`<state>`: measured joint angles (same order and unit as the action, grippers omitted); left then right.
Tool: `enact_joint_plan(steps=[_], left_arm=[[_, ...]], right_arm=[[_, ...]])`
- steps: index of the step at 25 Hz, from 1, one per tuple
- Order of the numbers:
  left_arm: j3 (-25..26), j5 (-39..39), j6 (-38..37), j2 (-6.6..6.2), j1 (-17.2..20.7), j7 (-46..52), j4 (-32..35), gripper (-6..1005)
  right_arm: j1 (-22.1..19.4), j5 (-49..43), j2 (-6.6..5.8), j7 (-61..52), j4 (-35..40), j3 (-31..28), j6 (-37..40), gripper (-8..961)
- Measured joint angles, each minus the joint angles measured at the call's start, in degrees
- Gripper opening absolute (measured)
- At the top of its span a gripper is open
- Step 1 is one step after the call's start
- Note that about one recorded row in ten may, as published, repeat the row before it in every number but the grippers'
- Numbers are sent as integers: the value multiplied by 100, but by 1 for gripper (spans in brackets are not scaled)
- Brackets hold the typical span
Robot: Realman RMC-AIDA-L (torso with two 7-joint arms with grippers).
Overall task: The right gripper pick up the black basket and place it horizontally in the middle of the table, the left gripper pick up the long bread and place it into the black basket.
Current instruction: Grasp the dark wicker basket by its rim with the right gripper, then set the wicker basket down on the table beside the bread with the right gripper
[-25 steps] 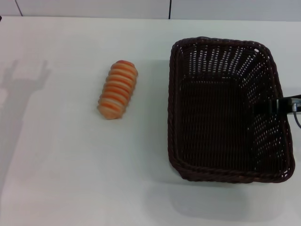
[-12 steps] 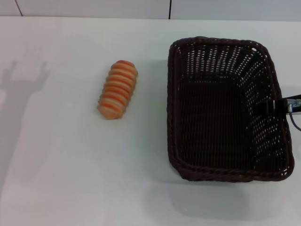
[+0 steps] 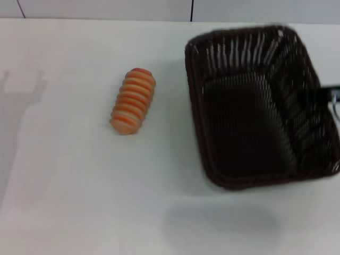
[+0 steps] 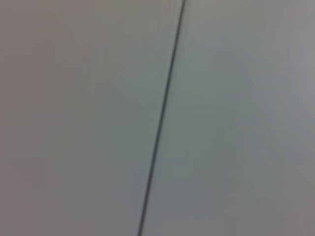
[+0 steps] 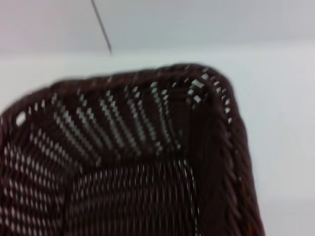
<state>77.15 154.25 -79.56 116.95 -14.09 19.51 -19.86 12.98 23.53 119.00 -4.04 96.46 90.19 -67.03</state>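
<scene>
The black basket hangs tilted above the right part of the white table, with a shadow not its own on the tabletop in front of it. My right gripper shows only as a dark piece at the basket's right wall, shut on that wall. In the right wrist view the basket's woven wall and corner fill the lower part. The long bread, striped orange and cream, lies on the table left of the basket, apart from it. My left gripper is out of view.
A faint shadow of the left arm falls on the table's far left. The left wrist view shows only a pale surface with a thin dark seam. The table's back edge meets a light wall.
The basket has risen off the table, tilted and turned slightly, while the shadow in front of it, not its own, has stayed in place. The left arm's shadow has slid further left. The bread has not moved.
</scene>
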Motion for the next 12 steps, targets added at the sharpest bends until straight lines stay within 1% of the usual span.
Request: enact_joint_plan(steps=[2, 4, 6, 9, 12], left_arm=[[99, 1, 14, 18, 47, 0, -5, 841], [199, -6, 36, 29, 103, 1, -6, 841], [325, -4, 29, 46, 171, 2, -39, 840], [546, 15, 34, 74, 275, 4, -164, 840], [638, 8, 53, 78, 355, 7, -277, 840]], right_arm=[[-65, 12, 0, 456, 93, -10, 513, 168], [-83, 21, 0, 1121, 234, 1, 995, 168], [-17, 62, 0, 1686, 375, -5, 1225, 167], [251, 469, -14, 2847, 549, -171, 1301, 166], [692, 1083, -28, 3932, 584, -474, 877, 161]])
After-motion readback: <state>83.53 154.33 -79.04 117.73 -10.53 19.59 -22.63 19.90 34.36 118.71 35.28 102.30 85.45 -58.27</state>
